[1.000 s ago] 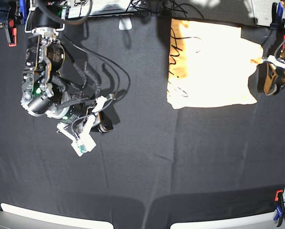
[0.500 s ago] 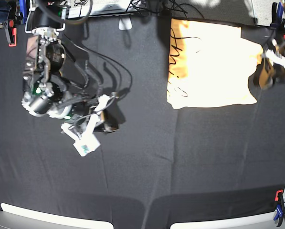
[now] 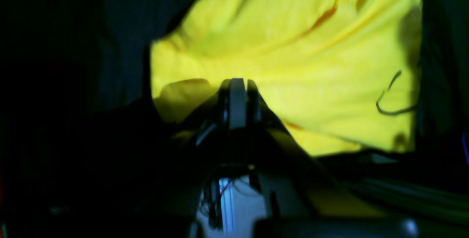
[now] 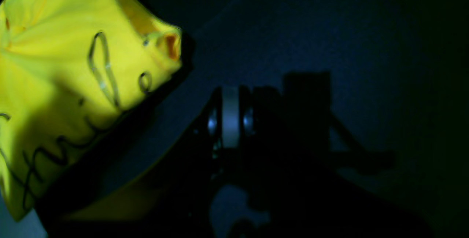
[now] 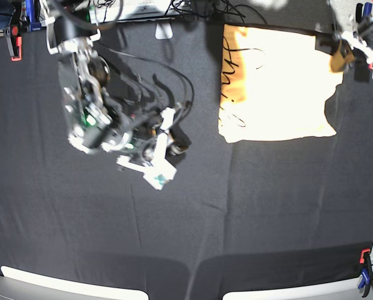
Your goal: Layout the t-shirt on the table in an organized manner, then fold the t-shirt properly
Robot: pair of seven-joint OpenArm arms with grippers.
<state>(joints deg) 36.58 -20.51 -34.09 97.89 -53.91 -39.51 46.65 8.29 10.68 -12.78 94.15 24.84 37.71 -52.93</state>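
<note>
The t-shirt [image 5: 275,84] lies folded into a rough rectangle on the far right part of the table [image 5: 236,219], dark scribble marks along its left edge. The left gripper [image 3: 237,96] has its jaws pressed together with nothing between them, poised above the shirt's right side. The right gripper [image 4: 231,120] is likewise closed and empty, over bare black cloth well apart from the shirt.
</note>
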